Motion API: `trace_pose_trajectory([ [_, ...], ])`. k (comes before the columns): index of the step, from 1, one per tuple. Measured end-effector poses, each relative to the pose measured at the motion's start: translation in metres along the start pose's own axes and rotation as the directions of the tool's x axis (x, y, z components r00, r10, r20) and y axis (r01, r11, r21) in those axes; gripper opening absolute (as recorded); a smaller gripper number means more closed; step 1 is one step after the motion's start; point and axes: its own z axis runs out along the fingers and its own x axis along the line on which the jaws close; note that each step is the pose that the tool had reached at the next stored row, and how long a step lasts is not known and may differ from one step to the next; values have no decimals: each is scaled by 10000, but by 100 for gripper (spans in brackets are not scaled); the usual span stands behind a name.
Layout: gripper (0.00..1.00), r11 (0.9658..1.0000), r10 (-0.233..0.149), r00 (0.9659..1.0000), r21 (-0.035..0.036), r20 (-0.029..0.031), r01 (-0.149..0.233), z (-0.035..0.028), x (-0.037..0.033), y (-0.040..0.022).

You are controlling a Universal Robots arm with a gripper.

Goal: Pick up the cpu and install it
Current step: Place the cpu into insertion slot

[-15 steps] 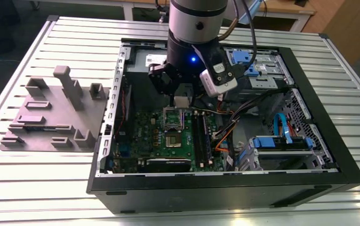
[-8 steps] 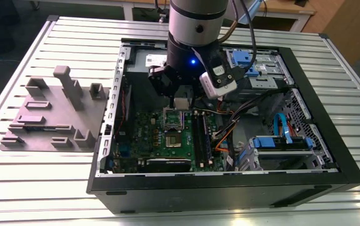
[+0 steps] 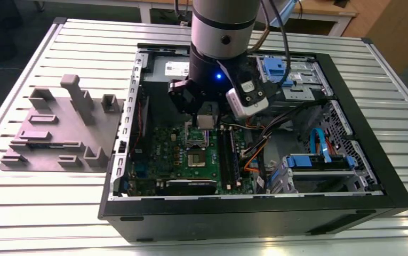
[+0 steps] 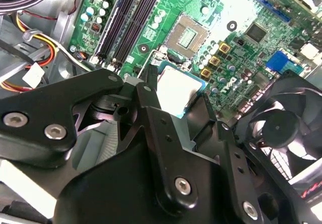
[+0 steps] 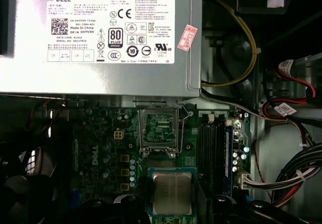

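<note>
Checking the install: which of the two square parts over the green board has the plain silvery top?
The cpu, held in the pincer; the socket frame nearby is open in the middle, showing green inside.

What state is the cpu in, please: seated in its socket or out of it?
Out: the cpu sits gripped in the gripper, clear of the socket, whose contact field lies bare.

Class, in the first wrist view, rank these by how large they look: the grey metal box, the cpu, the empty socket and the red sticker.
1. Grey metal box.
2. Tied: the cpu and empty socket look alike. The cpu is likely nearer the camera, so they are left unranked.
3. Red sticker.
</note>
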Motion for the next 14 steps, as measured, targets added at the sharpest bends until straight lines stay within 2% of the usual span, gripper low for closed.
trace_pose_trajectory([
  [3,47,9999,145,9999,2,2,-145,47,-1,-10],
  [8,47,9999,159,9999,-1,3,-159,109,-1,-47],
  [14,47,9999,159,9999,1,2,-159,216,-2,-52],
])
